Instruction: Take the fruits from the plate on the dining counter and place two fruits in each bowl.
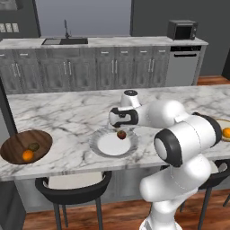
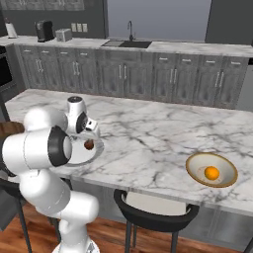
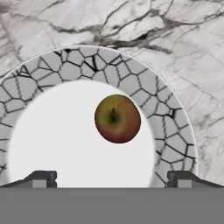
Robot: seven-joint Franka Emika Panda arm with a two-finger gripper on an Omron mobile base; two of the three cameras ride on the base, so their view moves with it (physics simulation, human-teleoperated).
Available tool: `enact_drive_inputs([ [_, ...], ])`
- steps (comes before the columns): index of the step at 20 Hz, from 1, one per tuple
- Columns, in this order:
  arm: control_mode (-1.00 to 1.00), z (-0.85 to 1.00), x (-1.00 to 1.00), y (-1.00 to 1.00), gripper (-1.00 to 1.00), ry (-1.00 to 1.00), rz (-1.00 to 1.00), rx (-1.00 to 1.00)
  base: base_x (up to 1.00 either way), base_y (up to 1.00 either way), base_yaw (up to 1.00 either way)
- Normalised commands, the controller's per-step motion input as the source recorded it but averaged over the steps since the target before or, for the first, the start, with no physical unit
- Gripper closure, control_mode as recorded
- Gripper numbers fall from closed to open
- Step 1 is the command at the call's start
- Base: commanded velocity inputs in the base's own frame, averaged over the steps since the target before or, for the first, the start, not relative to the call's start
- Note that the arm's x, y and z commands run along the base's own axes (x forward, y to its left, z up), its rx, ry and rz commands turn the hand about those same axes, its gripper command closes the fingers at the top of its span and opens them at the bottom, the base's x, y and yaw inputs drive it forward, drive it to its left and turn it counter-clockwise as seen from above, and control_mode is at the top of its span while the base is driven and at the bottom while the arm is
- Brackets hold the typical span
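On the marble surface (image 1: pixel 67 112), the wood bowl (image 1: pixel 18 143) already holds two fruits and the tan bowl (image 2: pixel 225 168) one orange (image 2: pixel 211 172). Over the plate (image 3: pixel 87 65) hangs the gripper (image 3: pixel 111 177), fingers (image 3: pixel 41 178) spread wide and empty; the last reddish fruit (image 3: pixel 117 118) lies near the plate's rim. Next comes centring, then lowering. In the base views, the arm hides part of the plate.

A row of grey cabinets (image 1: pixel 90 67) runs along the back wall under a pale worktop (image 1: pixel 134 42). A sink (image 1: pixel 65 41) with a dark tap (image 1: pixel 66 28) is set into the worktop. A black microwave (image 1: pixel 182 29) stands at the right end, above a dishwasher (image 1: pixel 183 66). A toaster (image 2: pixel 63 34) and coffee machine (image 2: pixel 44 30) stand at the left end. Black stools (image 1: pixel 74 186) stand on the wood floor (image 1: pixel 112 215).
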Motion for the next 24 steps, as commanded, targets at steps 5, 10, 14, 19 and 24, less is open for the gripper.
enact_drive_inputs([
  [5, -1.00, -0.03, 0.00, -0.06, -1.00, 0.00, 0.00, 0.00, 0.00, 0.00, 0.00],
  [10, -1.00, -0.11, -0.01, -0.04, -1.00, -0.04, 0.00, 0.00, 0.00, 0.00, 0.00],
  [14, -1.00, -0.08, 0.09, -0.06, -1.00, 0.00, 0.00, 0.00, 0.00, 0.00, 0.00],
  [19, -1.00, -0.06, 0.20, 0.00, -1.00, 0.01, 0.02, 0.00, 0.00, 0.00, 0.00],
  [24, -1.00, 0.00, 0.21, 0.00, -1.00, 0.03, 0.01, 0.00, 0.00, 0.00, 0.00],
])
